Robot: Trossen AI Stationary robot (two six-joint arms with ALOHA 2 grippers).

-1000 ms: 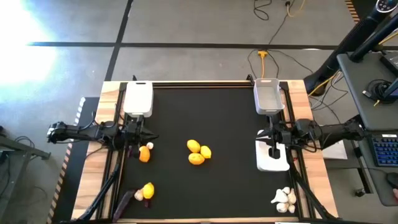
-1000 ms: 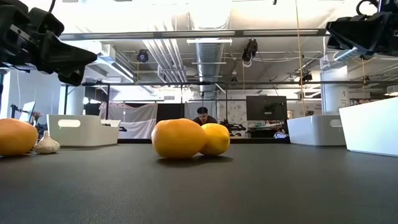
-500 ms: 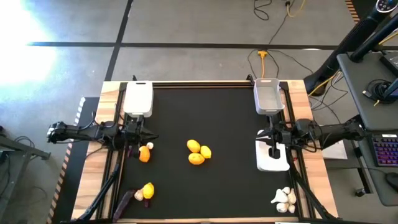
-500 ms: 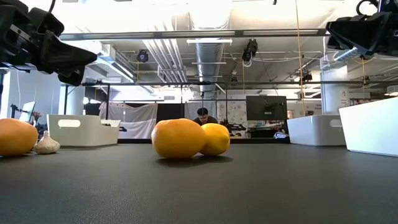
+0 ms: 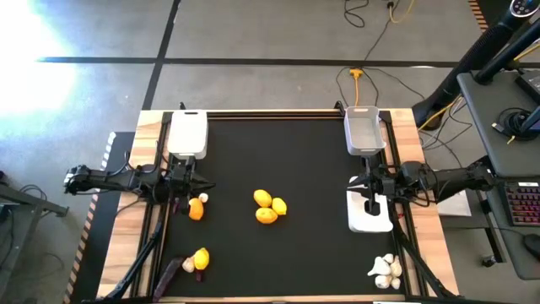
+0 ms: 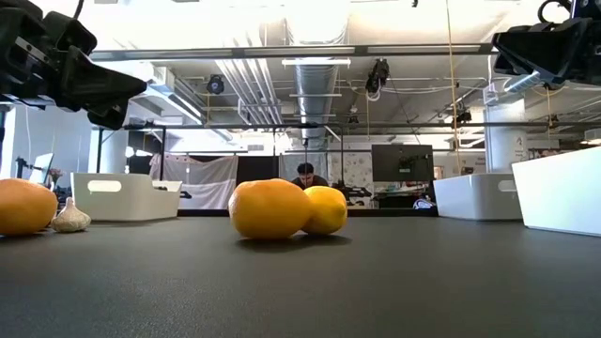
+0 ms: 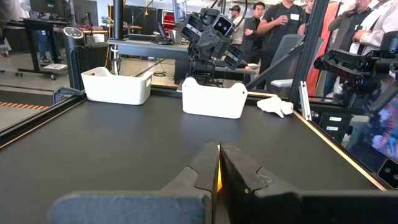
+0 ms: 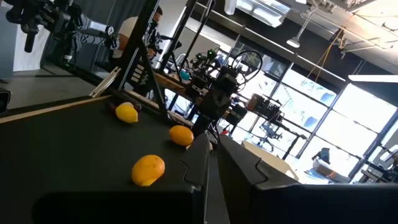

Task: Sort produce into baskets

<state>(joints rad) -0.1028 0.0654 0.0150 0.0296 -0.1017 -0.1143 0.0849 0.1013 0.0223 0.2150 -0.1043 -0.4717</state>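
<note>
Nothing is seen to have moved since the earlier frames: both arms and all the produce lie as they did. Both grippers are shut on nothing; the left gripper [image 5: 187,186] hangs near the table's left edge, just beside the orange [image 5: 196,209] and a garlic bulb [image 6: 69,217], and the right gripper [image 5: 371,199] is held above the near right bin [image 5: 369,221]. Three lemons [image 5: 269,208] are clustered, touching, at mid-table; a fourth lemon [image 5: 201,257] lies at the front left beside two eggplants [image 5: 180,266], and more garlic [image 5: 385,270] is heaped at the front right. Two further bins stand at the back, the left bin [image 5: 187,133] and the right bin [image 5: 362,131]. All this produce is judged light. Lemons and the orange are likely firm, smooth and prone to roll, so they are best taken across the middle, with the fingers kept clear of any touching fruit. Garlic is probably papery and lumpy, best pinched at its widest part. Eggplants, being glossy and long, are best gripped across the short width near mid-length.
</note>
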